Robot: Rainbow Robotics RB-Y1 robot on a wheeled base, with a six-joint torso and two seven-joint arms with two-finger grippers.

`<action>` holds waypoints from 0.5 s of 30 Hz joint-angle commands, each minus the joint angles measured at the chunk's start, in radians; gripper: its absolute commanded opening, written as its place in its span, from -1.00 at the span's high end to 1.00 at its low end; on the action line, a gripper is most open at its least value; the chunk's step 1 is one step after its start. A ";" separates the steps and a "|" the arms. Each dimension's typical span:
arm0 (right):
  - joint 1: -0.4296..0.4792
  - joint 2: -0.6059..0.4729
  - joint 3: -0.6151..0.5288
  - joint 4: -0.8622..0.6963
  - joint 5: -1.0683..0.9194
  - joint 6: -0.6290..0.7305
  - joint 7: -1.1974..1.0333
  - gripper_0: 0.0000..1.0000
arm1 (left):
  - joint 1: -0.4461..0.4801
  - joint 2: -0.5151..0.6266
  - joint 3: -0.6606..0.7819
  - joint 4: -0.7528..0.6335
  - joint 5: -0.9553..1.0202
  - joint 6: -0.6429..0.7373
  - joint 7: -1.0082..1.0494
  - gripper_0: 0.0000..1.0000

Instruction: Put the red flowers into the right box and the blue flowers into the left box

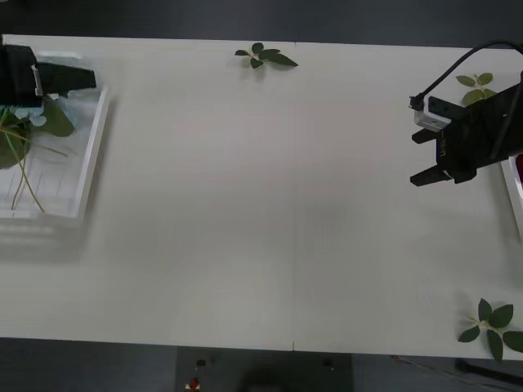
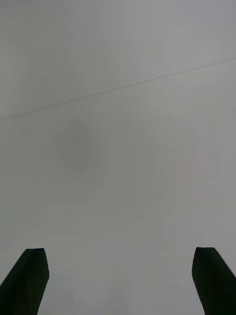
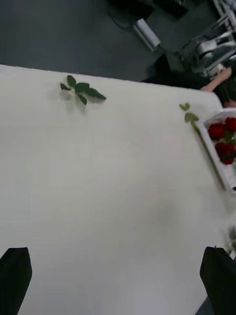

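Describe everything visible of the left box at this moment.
The left box is a shallow white translucent plastic tray with a raised rim, lying flat at the table's far left edge. Inside lie thin green stems, large green leaves and a bit of pale-blue bloom. The open left gripper hangs over its far end; whether they touch cannot be told.

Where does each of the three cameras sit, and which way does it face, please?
Front view: above the arms, looking down at the table; left gripper over the left box, right gripper near the right edge.
Right wrist view: faces bare table; open fingers.
Left wrist view: faces across to the red flowers; shares the far leaf sprig with the front view.
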 commanded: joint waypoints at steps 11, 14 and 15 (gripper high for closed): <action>0.001 -0.023 -0.007 -0.020 0.000 -0.002 -0.001 -0.71 | -0.036 0.025 -0.138 -0.263 -0.507 0.191 -0.677 -1.00; 0.001 -0.023 -0.007 -0.020 0.000 -0.002 -0.001 -0.71 | -0.063 0.002 -0.207 -0.317 -0.577 0.189 -0.683 -1.00; 0.001 -0.023 -0.007 -0.020 0.000 -0.002 -0.001 -0.71 | -0.076 -0.014 -0.234 -0.329 -0.602 0.189 -0.683 -1.00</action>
